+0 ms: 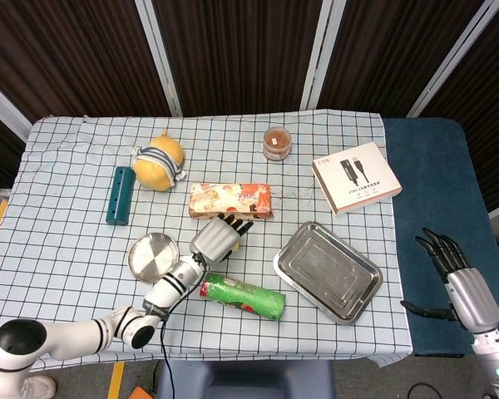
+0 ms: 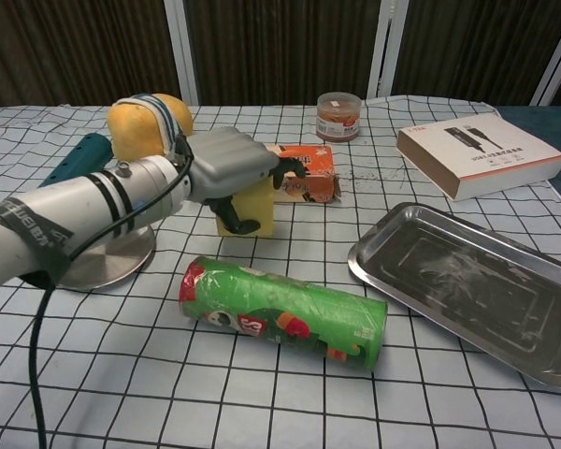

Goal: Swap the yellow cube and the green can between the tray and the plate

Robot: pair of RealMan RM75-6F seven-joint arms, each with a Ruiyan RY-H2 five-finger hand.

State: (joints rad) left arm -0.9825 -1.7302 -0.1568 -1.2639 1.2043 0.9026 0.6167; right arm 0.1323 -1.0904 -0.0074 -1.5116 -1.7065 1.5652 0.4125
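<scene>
The left hand [image 2: 229, 168] grips the yellow cube [image 2: 248, 206] beside the plate [image 1: 152, 255]. The green can [image 2: 280, 309] lies on the desk near the tray [image 1: 328, 272]. The right hand [image 1: 457, 278] hangs spread, holding nothing.

The left hand [image 2: 232, 168] is gripping the yellow cube [image 2: 248, 208], just right of the plate [image 2: 101, 260]. The green can [image 2: 282, 310] is lying on its side nearer the camera, left of the tray [image 2: 467, 281].
</scene>
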